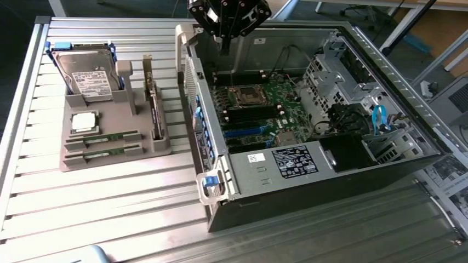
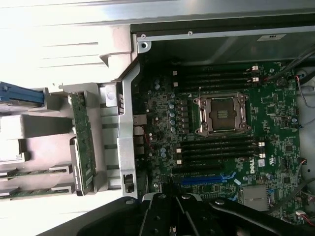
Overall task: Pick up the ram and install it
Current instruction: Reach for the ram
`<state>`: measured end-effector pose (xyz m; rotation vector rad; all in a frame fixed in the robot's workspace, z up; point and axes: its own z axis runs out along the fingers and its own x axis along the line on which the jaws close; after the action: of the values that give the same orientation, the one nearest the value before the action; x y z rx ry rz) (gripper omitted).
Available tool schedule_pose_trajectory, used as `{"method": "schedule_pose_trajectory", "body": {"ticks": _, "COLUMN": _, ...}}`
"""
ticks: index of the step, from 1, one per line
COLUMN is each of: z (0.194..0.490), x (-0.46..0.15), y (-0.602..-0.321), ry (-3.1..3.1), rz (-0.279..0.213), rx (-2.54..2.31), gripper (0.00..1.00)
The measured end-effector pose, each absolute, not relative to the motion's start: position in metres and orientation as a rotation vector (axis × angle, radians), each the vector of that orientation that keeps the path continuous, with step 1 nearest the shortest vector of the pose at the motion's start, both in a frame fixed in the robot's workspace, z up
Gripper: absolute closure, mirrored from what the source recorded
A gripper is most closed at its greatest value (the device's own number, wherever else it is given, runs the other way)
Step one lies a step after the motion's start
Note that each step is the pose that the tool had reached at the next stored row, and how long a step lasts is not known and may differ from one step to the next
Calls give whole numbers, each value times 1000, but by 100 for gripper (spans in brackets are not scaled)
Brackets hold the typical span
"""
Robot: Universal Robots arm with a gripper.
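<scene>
Green ram (image 1: 103,138) sits edge-up in the grey holder (image 1: 120,123) on the counter (image 1: 109,208), slotted so its top can be pinched (a twin sits beside it); the claw (image 1: 225,43), closed and apparently empty, hangs over the open case (image 1: 252,178).

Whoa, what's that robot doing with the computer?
A robot arm's gripper hangs shut over the open computer case, above the green motherboard. It holds nothing. The ram sticks lie in their grey holder on the table beside the case, so none has been picked up yet.
</scene>
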<state>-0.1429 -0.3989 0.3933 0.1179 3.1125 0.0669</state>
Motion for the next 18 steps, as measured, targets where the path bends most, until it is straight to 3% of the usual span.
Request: {"method": "schedule_pose_trajectory", "body": {"ticks": 18, "z": 393, "x": -148, "y": -399, "ry": 3112, "rz": 61, "rx": 118, "gripper": 90}}
